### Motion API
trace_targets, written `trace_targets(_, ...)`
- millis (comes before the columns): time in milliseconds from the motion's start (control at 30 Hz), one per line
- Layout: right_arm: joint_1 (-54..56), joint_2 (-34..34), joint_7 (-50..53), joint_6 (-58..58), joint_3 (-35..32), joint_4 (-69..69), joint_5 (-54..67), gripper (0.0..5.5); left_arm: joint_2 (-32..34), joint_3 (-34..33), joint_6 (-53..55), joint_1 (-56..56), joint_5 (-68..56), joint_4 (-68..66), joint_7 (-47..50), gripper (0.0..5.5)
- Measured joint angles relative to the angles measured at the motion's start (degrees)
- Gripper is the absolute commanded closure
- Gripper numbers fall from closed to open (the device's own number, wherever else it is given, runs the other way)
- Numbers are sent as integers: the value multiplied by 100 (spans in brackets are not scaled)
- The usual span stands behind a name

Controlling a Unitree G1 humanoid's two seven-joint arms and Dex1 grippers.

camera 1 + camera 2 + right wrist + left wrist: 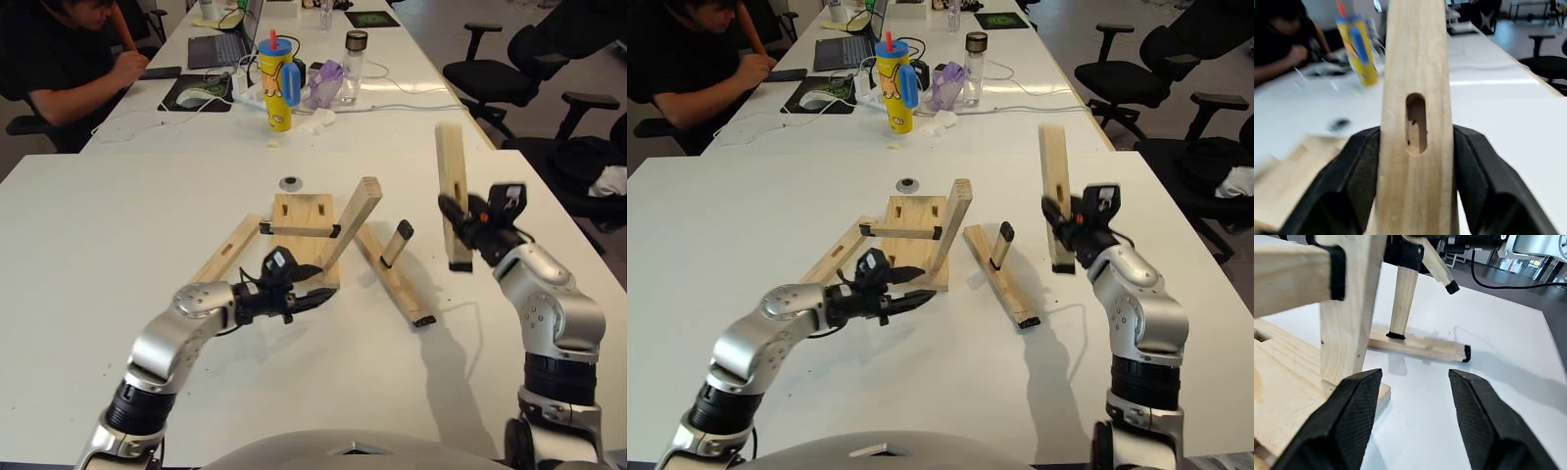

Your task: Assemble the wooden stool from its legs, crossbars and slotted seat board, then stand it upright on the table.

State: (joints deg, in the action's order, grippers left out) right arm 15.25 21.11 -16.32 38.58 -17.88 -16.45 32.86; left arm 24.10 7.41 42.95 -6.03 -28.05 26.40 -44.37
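- On the white table (98, 294), near its middle, the slotted seat board (302, 211) lies flat. One leg (355, 220) rises from it at a tilt, and a crossbar (299, 230) with dark end caps runs across above the board.
- Just to the right, a second leg (397, 284) lies flat on the table with a short crossbar (397, 245) standing up out of it.
- The right gripper (460, 217) holds a third leg (452, 166) upright above the table's right side. Its fingers are closed on the two narrow faces, just beside the oval slot, which is left uncovered.
- The left gripper (1415, 382) sits low by the near corner of the seat board. Its fingers are partly open and hold nothing.
- The parts look like plain softwood: probably stiff, light and not fragile, though the smooth faces may slide in a loose pinch.
- A grip across a leg's narrow faces near its middle, clear of slots and ends, seems best. The half-built joints may be loose, so the board likely needs steadying.
- On the far desk stand a yellow cup (278, 83) with a lid and straw and a clear bottle (354, 64) with a dark cap. I cannot tell what either holds.
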Motion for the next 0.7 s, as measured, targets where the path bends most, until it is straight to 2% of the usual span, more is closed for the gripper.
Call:
trace_targets(233, 764, -145, -63, 1111, -217, -442, 2672, 345, 152, -1855, 1077, -118, -3146, 163, -8, 157)
trace_targets(367, 881, 272, -121, 1930, -173, -555, 4672, 345, 409, -2649, 1314, -611, -4909, -206, 564, 153)
trace_targets(467, 858, 887, -507, 2528, 113, -753, 5636, 345, 615, -2810, 1390, -1038, -5707, -520, 1035, 153)
trace_targets(700, 545, 1309, -841, 2715, 592, -837, 5881, 345, 624, -2535, 1393, -1421, -6312, -784, 1437, 153)
